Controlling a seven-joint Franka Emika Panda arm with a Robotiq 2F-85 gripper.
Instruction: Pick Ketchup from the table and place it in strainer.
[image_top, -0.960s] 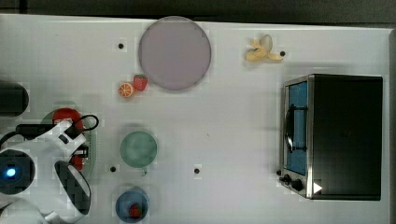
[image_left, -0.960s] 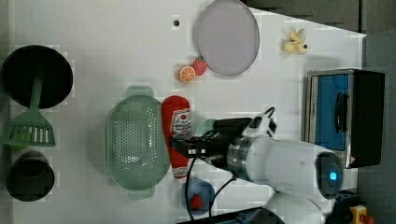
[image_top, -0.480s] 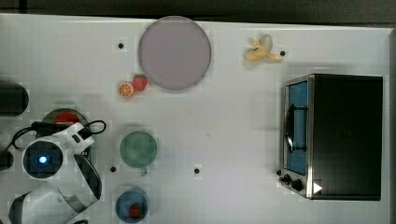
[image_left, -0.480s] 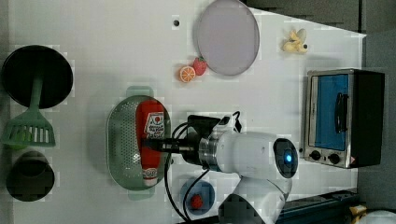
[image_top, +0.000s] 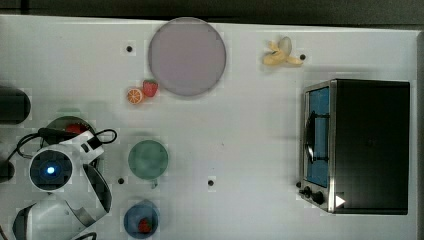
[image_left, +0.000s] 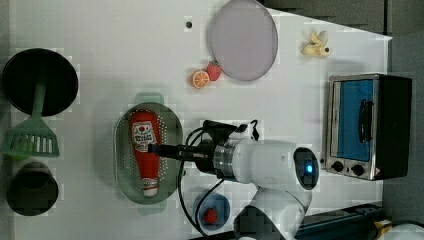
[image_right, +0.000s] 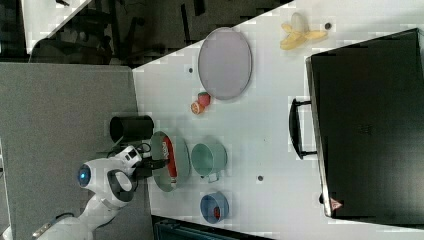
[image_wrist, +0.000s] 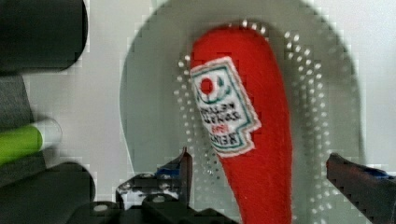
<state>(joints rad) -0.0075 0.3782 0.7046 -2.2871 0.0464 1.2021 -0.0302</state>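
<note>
Lying between gripper (image_wrist: 261, 179) tips, Ketchup (image_wrist: 254, 135)

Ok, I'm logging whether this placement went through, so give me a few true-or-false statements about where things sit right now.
1. The Ketchup lies inside the strainer. True.
2. The gripper is clamped on the bottle. False: in the wrist view the jaws stand wide apart on either side of it, with gaps showing.
3. The strawberry lies beside the orange slice, close to the plate. True.
4. The banana lies on the plate. False: it lies on the bare table, between the plate and the toaster oven.
5. The green cup holds the Ketchup. False: the cup holds no bottle; the Ketchup is in the strainer.
</note>
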